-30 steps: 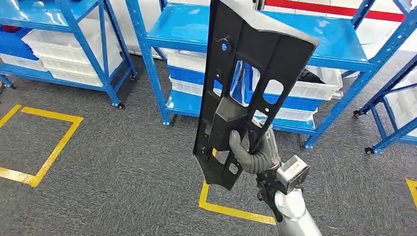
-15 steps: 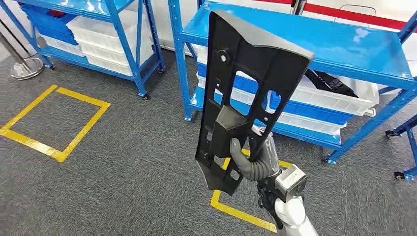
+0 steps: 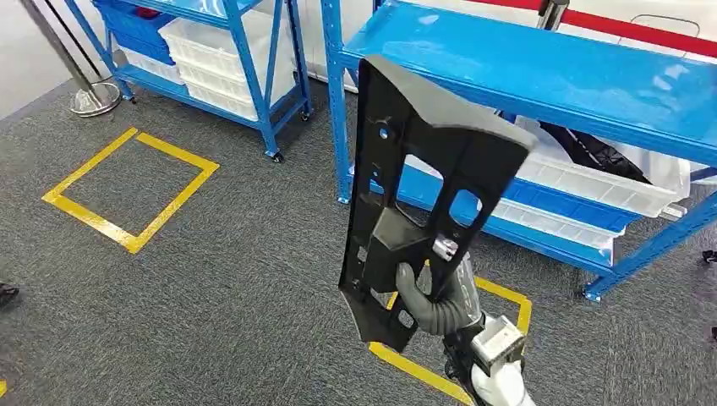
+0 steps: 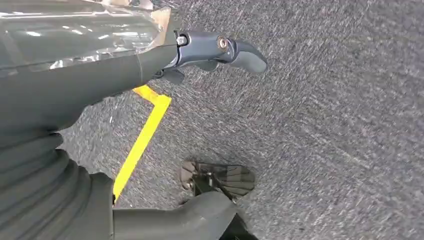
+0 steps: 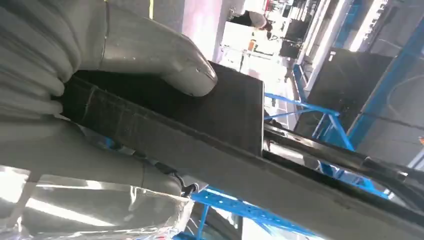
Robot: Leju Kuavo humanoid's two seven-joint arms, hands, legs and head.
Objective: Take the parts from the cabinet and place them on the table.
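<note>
- Right hand (image 3: pixel 435 292) grips the long black part (image 3: pixel 423 182) low down, upright in front of the blue rack (image 3: pixel 541 76).
- Left hand (image 4: pixel 150 55) hangs over carpet, holding nothing, fingers loosely apart.
- Risk: the top-heavy part could tip or clip the rack in a turn.

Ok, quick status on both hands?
Left hand: holds nothing, fingers apart, hanging over the carpet.
Right hand: grips the black part, held upright.
</note>
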